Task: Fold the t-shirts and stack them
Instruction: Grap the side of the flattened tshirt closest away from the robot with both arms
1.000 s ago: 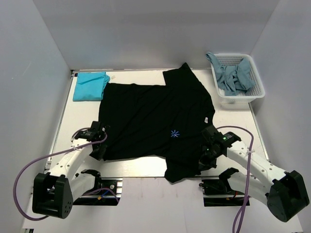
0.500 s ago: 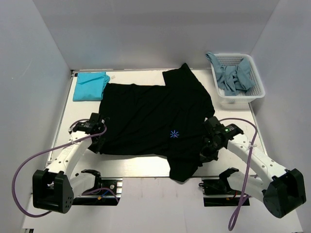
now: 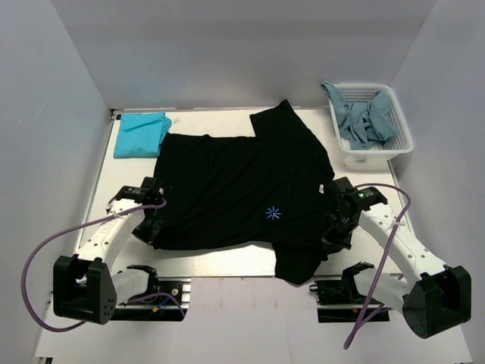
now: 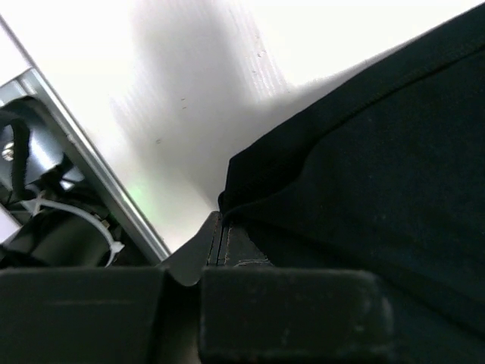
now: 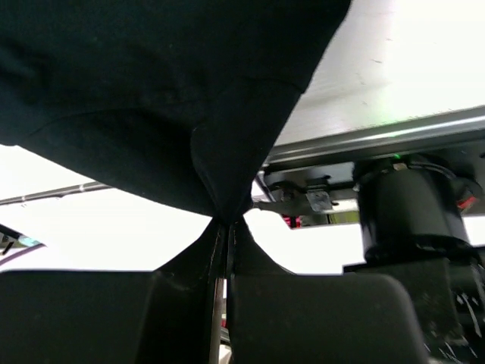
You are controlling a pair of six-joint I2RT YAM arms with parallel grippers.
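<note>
Table (image 3: 125, 178): flat, white, smooth, with a metal rail (image 3: 227, 262) along the near edge.

Black tee (image 3: 235, 189): biggest item, soft matte cloth. It is spread mostly flat across the middle of the table. One sleeve points to the far side near the basket, and the near right part hangs over the rail. The near hem is rumpled where the claws grip it.

Basket (image 3: 377, 155): white plastic mesh, rectangular, at the far right corner. It is apart from the black tee.

Teal tee (image 3: 140, 134): folded into a neat rectangle at the far left corner. Its near right corner is just beside the black tee's far left edge.

Grey-blue tees (image 3: 364, 117): crumpled in the basket, with one end draped over its far left rim.

Left gripper (image 3: 151, 227): at the black tee's near left corner. Wrist view shows the jaws together, clamped on a fold of the hem (image 4: 216, 235), black cloth (image 4: 379, 189) bunched right at the tips.

Right gripper (image 3: 332, 233): at the tee's near right edge. Jaws are pinched tight on a peak of black cloth (image 5: 225, 227), and the cloth (image 5: 151, 91) fans out from the pinch.

Cables (image 3: 45, 258): purple, looping off each arm.

Star mark (image 3: 273, 213): small blue-white burst print on the black tee, near right of centre. No letters legible.

Tag (image 3: 322, 188): tiny white label at the tee's right edge, too small to read.
</note>
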